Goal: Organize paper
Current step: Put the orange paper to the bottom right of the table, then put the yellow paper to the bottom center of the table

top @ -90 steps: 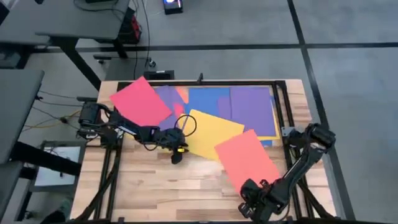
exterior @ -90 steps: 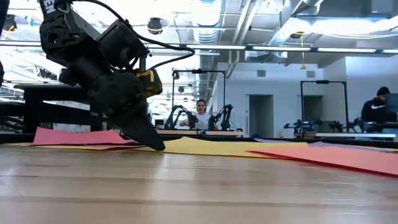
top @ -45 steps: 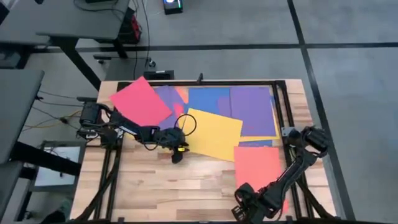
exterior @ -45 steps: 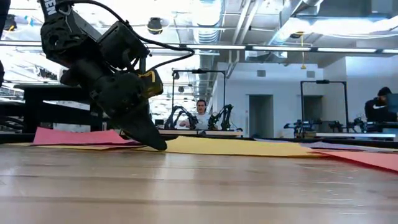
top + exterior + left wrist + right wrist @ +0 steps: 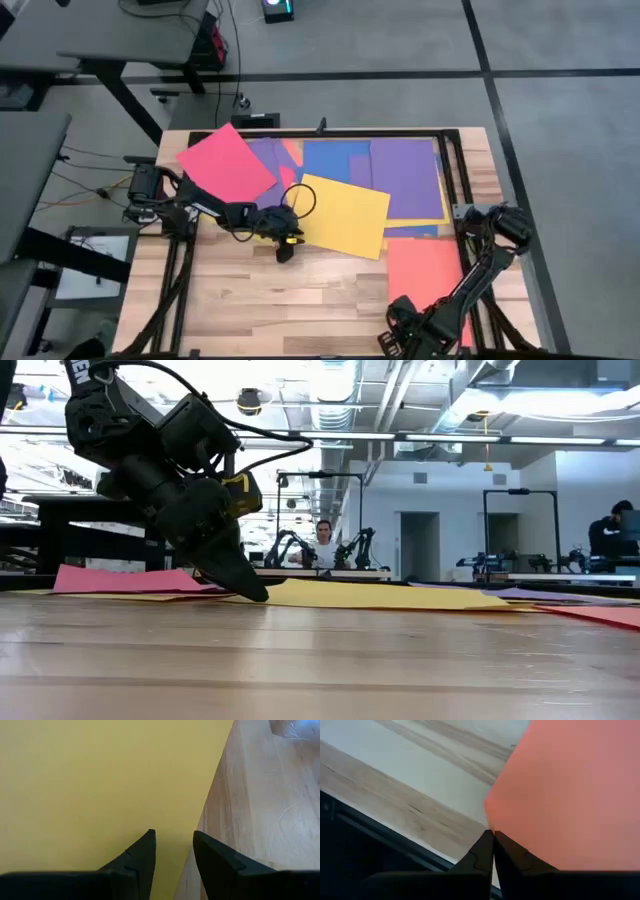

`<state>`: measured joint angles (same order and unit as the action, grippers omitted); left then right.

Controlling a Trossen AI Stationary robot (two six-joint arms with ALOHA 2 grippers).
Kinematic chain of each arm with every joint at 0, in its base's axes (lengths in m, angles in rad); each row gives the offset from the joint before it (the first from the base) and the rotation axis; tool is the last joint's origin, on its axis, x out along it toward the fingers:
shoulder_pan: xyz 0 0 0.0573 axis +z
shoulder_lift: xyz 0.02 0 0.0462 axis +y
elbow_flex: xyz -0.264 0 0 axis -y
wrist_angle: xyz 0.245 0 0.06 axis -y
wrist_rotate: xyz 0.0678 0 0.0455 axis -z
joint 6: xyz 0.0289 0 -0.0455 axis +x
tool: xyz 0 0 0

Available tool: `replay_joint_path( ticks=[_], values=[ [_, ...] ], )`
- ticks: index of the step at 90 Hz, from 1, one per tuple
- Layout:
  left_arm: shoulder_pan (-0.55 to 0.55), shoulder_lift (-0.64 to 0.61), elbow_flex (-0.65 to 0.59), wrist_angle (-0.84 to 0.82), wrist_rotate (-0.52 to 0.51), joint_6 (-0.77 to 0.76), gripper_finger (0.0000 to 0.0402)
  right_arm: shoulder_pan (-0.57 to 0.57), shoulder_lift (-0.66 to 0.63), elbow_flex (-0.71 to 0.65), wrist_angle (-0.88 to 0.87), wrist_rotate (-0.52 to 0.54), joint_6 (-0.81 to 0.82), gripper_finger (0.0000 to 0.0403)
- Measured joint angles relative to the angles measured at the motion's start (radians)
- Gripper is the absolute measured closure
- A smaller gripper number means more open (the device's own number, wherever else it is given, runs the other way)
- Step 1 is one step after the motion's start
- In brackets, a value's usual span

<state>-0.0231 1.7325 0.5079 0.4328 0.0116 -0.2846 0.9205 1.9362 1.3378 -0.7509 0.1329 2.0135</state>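
Coloured paper sheets lie spread on the wooden table (image 5: 250,290). A yellow sheet (image 5: 342,215) lies tilted at the middle, over blue (image 5: 335,160) and purple (image 5: 405,172) sheets. A pink-red sheet (image 5: 228,163) lies at the far left. A red sheet (image 5: 425,265) lies flat at the near right. My left gripper (image 5: 174,837), a little open, is down at the yellow sheet's near left edge. My right gripper (image 5: 493,837) is shut at the red sheet's near end, by the table's front edge. My left gripper comes slanting down from the table's left. One fingertip (image 5: 147,840) stands on the yellow sheet just inside its edge (image 5: 200,820), the other over bare wood beside it. The sheet lies flat under it. My right gripper is shut on the red sheet at its near edge, close to a corner (image 5: 490,822). The fingers point toward the far side, low over the table's front edge. The rest of the sheet lies flat on the wood; whether it is pinched or pressed, I cannot tell.
A dark metal frame (image 5: 455,190) runs round the table's far and right sides. Bare wood lies between the two grippers along the near side. In the low view a person (image 5: 323,540) sits in the room behind the table.
The red sheet's far end has swung toward the table's right edge and slid off the yellow sheet. It now lies square with the table, with its near end staying at my right gripper. That gripper has turned and moved slightly toward the near edge.
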Motion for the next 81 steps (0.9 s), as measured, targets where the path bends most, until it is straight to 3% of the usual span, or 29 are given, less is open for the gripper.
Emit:
replay_joint_path(
  ticks=[15,25,35,45,51,68,81],
  values=[
    [0.0,0.0,0.0,0.0,0.002,0.001,0.0283,0.002,0.0,0.0,0.003,-0.002,-0.022,0.0326],
    [0.0,0.0,0.0,0.001,0.003,0.017,0.0283,0.0,-0.009,0.0,0.036,-0.074,-0.098,0.0292],
    [-0.001,-0.028,0.0,-0.009,0.006,0.021,0.0283,-0.001,-0.045,0.0,0.038,-0.156,-0.143,0.0272],
    [-0.007,-0.085,-0.006,-0.045,0.011,0.03,0.0283,-0.001,-0.1,0.0,0.034,-0.15,-0.186,0.0264],
    [-0.015,-0.128,-0.004,-0.068,0.01,0.038,0.0283,-0.002,-0.128,0.0,0.008,-0.077,-0.215,0.0264],
    [-0.043,-0.251,-0.004,-0.113,0.013,0.049,0.0283,-0.057,-0.14,0.0,-0.088,0.288,-0.451,0.0266],
    [-0.078,-0.294,-0.004,-0.14,0.068,0.05,0.0283,-0.19,-0.132,-0.028,-0.074,0.396,-0.738,0.0266]
  ],
)
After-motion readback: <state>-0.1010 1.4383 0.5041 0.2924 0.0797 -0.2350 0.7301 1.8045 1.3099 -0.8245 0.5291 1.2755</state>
